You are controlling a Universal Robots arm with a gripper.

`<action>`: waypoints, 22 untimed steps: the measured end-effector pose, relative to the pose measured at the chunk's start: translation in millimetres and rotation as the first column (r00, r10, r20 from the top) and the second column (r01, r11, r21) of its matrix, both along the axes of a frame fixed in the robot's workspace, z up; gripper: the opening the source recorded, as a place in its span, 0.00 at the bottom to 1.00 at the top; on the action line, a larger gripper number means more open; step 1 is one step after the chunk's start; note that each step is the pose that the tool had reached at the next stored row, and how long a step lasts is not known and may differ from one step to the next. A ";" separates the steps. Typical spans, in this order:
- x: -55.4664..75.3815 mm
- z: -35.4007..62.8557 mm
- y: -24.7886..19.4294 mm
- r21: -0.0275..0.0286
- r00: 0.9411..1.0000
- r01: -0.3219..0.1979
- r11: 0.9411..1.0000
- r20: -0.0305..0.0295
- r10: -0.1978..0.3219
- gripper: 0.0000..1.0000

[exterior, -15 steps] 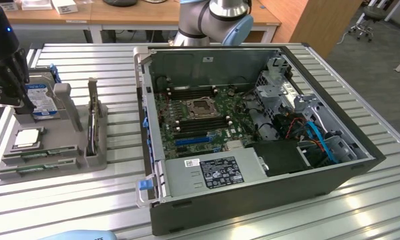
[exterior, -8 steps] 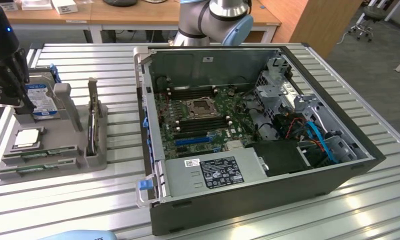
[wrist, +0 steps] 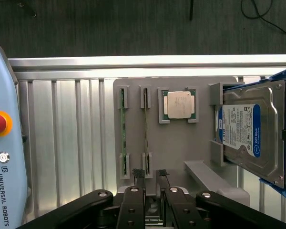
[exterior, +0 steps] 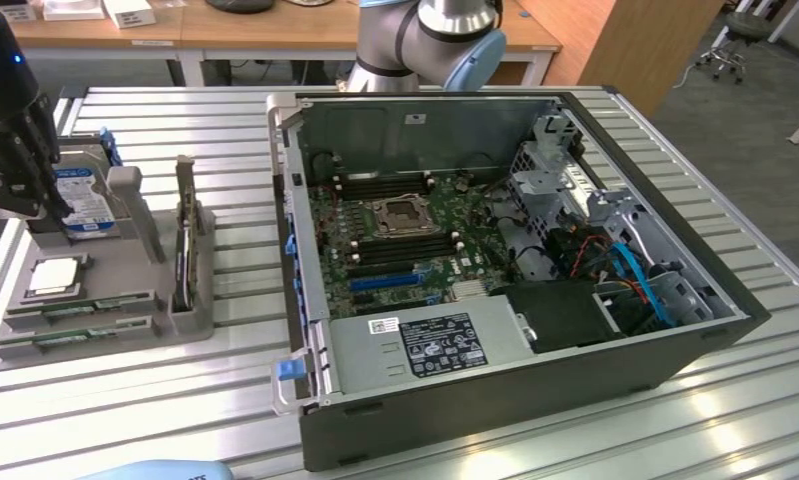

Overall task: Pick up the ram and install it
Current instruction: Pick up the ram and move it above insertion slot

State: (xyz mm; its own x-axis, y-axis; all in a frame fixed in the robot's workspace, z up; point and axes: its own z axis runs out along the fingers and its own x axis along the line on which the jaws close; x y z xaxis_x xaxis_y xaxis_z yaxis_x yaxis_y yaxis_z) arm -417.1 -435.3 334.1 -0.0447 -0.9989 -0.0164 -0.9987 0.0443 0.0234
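Ribbed aluminium table, where we see an open black computer case and, on the exterior view's left, a grey plastic parts tray.

On the tray we find a bulky silver hard drive with a blue label propped in its holder, then a square silver processor chip, then a thin green ram stick just beside it and a second ram stick one slot further. Our black gripper hangs over the tray, fingers parted and grasping nothing, its tips near the end of the nearer stick.

Exterior view, 9 o'clock: gripper cut by edge, hides part of drive. Print on case label too small to read.
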 end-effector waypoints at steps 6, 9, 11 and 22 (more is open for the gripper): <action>0.0 0.0 0.0 0.000 1.000 0.000 1.000 0.000 0.000 0.24; 0.0 0.0 0.0 0.000 1.000 0.000 1.000 0.000 0.000 0.24; 0.0 0.0 0.0 0.000 1.000 0.000 1.000 0.000 0.000 0.24; 0.0 0.0 0.0 0.000 1.000 0.000 1.000 0.000 0.000 0.37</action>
State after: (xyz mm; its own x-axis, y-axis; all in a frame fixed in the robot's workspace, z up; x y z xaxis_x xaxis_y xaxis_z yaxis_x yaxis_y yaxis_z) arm -417.1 -435.3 334.1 -0.0447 -0.9989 -0.0164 -0.9987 0.0443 0.0234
